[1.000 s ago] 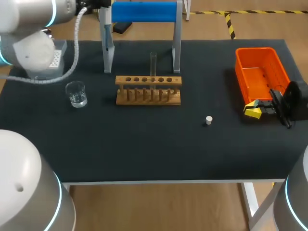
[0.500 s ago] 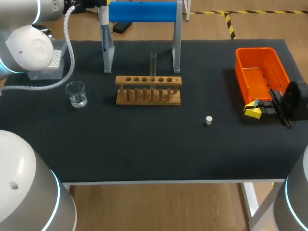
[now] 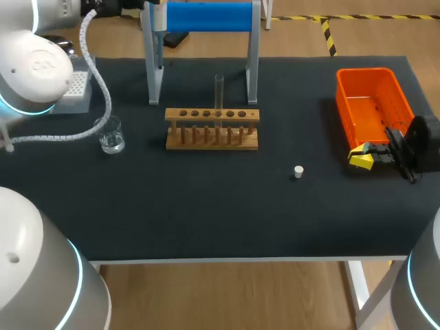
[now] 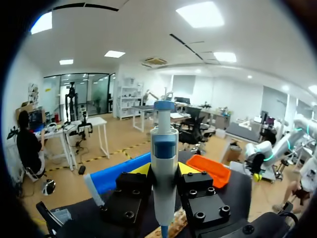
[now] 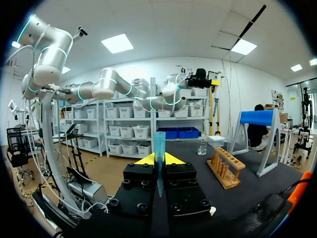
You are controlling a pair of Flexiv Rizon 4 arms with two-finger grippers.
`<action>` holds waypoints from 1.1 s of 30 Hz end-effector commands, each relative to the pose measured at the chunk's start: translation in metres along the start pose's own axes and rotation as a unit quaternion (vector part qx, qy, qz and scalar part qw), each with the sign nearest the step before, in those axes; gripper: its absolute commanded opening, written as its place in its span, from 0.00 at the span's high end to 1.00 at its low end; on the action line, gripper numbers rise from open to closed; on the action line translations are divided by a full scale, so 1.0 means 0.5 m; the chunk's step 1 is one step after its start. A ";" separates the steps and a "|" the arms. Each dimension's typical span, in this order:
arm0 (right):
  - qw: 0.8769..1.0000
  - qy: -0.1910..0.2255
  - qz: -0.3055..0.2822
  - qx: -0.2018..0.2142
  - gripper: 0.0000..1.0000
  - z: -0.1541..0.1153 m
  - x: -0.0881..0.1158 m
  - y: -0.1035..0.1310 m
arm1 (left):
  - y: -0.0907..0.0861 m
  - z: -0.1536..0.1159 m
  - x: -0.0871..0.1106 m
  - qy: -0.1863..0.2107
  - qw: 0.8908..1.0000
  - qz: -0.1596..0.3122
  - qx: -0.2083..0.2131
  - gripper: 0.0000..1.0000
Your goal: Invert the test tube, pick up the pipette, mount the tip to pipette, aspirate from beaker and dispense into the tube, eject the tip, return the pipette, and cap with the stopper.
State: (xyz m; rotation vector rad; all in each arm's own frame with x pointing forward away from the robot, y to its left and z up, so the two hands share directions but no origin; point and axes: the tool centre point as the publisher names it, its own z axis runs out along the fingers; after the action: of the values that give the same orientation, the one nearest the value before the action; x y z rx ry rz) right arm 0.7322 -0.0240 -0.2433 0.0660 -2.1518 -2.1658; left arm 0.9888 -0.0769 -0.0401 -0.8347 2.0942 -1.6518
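My left gripper (image 4: 164, 171) is shut on the white and blue pipette (image 4: 164, 148), which stands upright between its yellow tips. In the head view that gripper (image 3: 152, 8) is high at the back left, by the left post of the blue pipette stand (image 3: 206, 16). My right gripper (image 5: 159, 159) is shut on a clear blue pipette tip (image 5: 159, 144); it is held well above the table at the front of the orange bin (image 3: 373, 103). A test tube (image 3: 219, 89) stands upright in the wooden rack (image 3: 212, 128). The beaker (image 3: 108, 133) is left of the rack, and the white stopper (image 3: 298, 171) lies to the rack's front right.
A grey tip box (image 3: 75, 87) sits at the back left, partly behind my left arm's elbow (image 3: 34, 65). The dark mat (image 3: 206, 199) stretches bare in front of the rack to the table's front edge.
My left arm has swung, its elbow shifting up and left, and the gripper with the pipette has edged right toward the stand's left post. The right arm has stayed still.
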 end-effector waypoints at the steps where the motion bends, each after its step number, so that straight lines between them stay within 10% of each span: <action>1: 1.000 0.000 -0.001 0.000 1.00 -0.001 0.002 0.000 | -0.001 -0.028 0.045 0.135 0.991 0.007 0.015 1.00; 17: 1.000 0.000 -0.001 0.000 1.00 -0.001 0.002 0.000 | -0.026 -0.024 0.215 0.224 0.974 0.022 0.025 1.00; 33: 1.000 0.000 -0.001 0.000 1.00 -0.001 0.002 0.000 | -0.026 -0.024 0.215 0.224 0.974 0.022 0.025 1.00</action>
State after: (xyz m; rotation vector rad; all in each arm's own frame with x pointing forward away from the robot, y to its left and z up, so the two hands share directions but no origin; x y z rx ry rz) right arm 0.7322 -0.0240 -0.2433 0.0662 -2.1516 -2.1659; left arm 0.9023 -0.1373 -0.0149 -0.4189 2.3257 -2.0022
